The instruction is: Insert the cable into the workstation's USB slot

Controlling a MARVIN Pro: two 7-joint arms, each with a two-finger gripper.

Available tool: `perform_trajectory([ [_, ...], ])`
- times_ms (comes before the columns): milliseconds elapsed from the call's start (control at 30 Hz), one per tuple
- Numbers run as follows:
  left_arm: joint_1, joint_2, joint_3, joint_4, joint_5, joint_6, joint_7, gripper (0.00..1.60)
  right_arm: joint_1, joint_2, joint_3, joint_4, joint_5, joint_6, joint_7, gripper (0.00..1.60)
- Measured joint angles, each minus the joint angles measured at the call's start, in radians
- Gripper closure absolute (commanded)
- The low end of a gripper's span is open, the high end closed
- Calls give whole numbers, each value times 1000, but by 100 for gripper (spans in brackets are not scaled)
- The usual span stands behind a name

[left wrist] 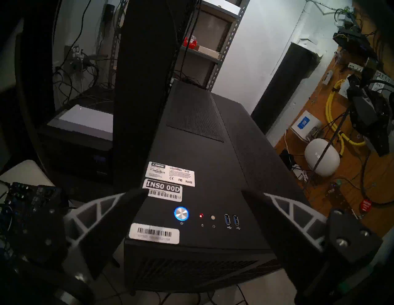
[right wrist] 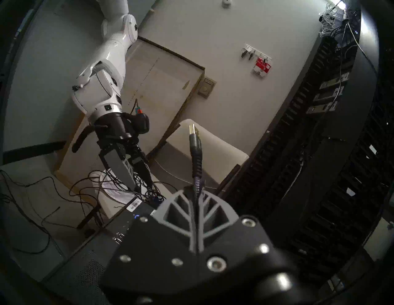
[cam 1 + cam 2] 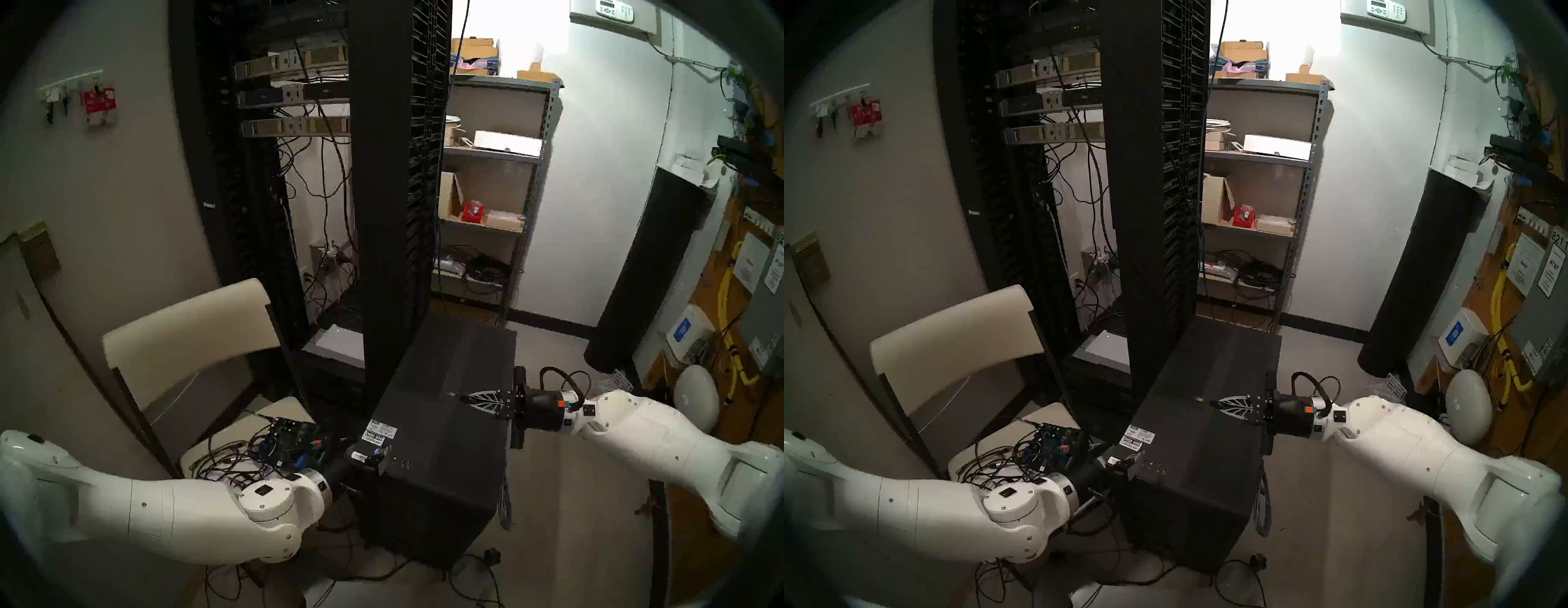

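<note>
The black workstation (image 3: 445,429) stands on the floor in front of me. Its USB slot (image 1: 235,220) is the right one of a blue twin pair on the front top strip, beside a red light (image 1: 201,215). My right gripper (image 3: 465,399) hovers over the middle of the case top, shut on the cable (image 2: 194,147). The cable's gold plug points towards the chair, well behind the slots. A grey length of cable (image 3: 505,503) hangs down the case's right side. My left gripper (image 1: 195,191) is open, with its fingers (image 1: 119,204) spread over the case's front top edge by the barcode stickers.
A tall black server rack (image 3: 382,191) rises just behind the workstation. To the left, a cream chair (image 3: 186,335) carries a circuit board (image 3: 292,437) and tangled black wires. Metal shelves (image 3: 488,191) stand at the back. A white dome (image 3: 695,399) and yellow cables (image 3: 729,305) sit at the right wall.
</note>
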Motion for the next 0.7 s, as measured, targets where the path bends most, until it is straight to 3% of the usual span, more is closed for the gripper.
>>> perform_trajectory([
  [467,0,0,0,0,0,0,0,0,127,-135,-68,140,-56,247,208,160],
  [700,0,0,0,0,0,0,0,0,179,-205,-106,213,-91,339,243,160],
])
